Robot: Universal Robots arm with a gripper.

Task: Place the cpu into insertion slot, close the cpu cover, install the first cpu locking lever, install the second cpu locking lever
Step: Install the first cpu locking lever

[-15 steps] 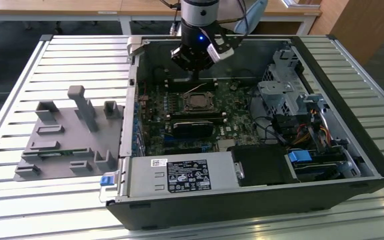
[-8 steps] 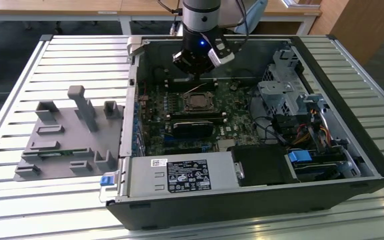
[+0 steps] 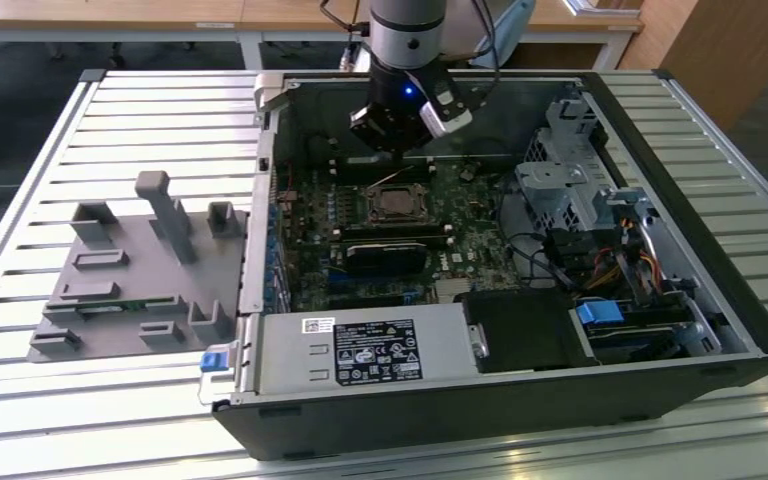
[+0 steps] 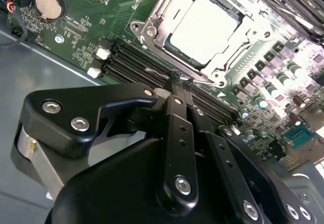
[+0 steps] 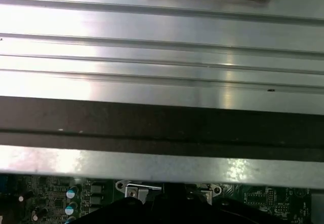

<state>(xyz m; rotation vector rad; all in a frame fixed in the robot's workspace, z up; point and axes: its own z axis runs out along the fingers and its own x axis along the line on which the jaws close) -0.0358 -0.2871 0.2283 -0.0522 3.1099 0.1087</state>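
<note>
Gripper [image 4: 174, 77]: in the second wrist view the black fingers [image 4: 177, 133] run side by side with no gap at the tips, holding nothing; the tips sit at a thin wire lever [image 4: 161, 73] just beside the cover's edge.
Cover [image 4: 152, 24]: silvery frame lying flat over the socket, around the cpu.
Cpu [image 4: 205, 29]: pale square seated in the slot [image 3: 395, 203], face up inside the cover's cut-out.
Board [image 4: 86, 16]: green, with a coin cell [image 4: 48, 4] well apart from the socket and dark memory slots [image 4: 134, 62] between socket and gripper.
Case [image 3: 744, 330]: open black tower on a slatted metal table [image 3: 37, 200].
Tray [image 3: 104, 290]: grey fixture at the exterior view's left, outside the case.
</note>
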